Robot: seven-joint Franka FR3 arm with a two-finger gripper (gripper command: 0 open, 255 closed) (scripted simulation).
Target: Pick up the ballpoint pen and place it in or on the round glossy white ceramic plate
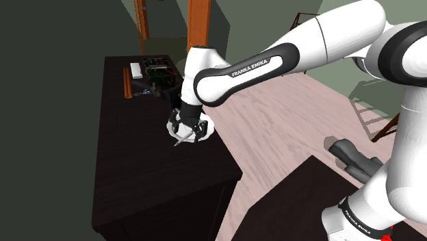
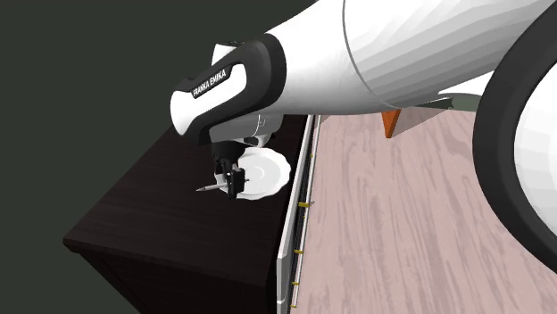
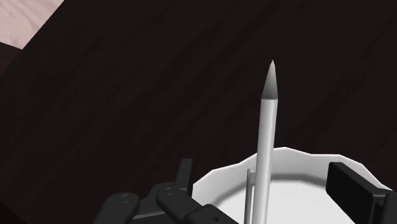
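At the far end of the dark surface (image 1: 137, 164), toward the shoulder view's left, lie a brown rod (image 1: 126, 81), a small white block (image 1: 135, 70) and a dark box (image 1: 157, 69), all well apart from my work.

Next comes the grey tip of the ballpoint pen (image 3: 268, 127). It juts past the rim of the white plate (image 2: 270, 169) over bare surface, pointing toward the surface's middle and away from its floor-side edge.

Then comes my hand (image 1: 185, 128), hanging over the pen's back half. My fingers (image 3: 352, 189) stand apart, one on either side of the barrel with a gap showing on both sides, so I grip nothing. The pen's long axis runs crosswise to the line between my fingers, clip end beneath my palm and point leading away from me.

Just right of that sits the plate, close to the surface's edge beside the pale plank floor (image 1: 280, 130). The pen's rear part lies over the plate's bowl. I cannot tell whether it rests fully there or balances on the rim.

I judge the placing as good as done, since the pen is on the plate and only overhangs it. The pen lies directly below and between my fingers, so I should rise straight up. If I swing sideways, a finger could catch the barrel and flick it off the rim.
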